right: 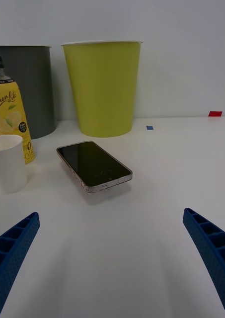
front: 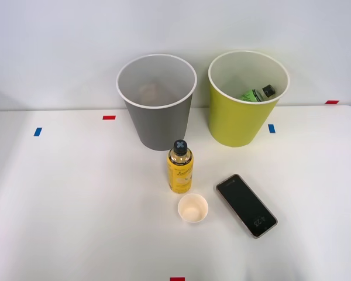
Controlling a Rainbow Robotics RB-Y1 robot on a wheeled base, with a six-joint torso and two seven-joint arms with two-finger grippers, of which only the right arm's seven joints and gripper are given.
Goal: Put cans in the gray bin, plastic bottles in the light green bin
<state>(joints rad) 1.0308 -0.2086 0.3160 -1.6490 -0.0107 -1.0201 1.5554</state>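
The right tool [right: 112,263] hangs low over the worktop [front: 76,199], fingers spread wide and empty, facing a phone [right: 94,165]. The yellow-labelled bottle [front: 180,167] stands upright before the gray bin [front: 158,102]; the green-labelled bottle [front: 258,93] lies inside the light green bin [front: 243,120].

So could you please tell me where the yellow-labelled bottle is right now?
In the front view the yellow-labelled bottle stands upright on the table, just in front of the gray bin, with the paper cup close in front of it.
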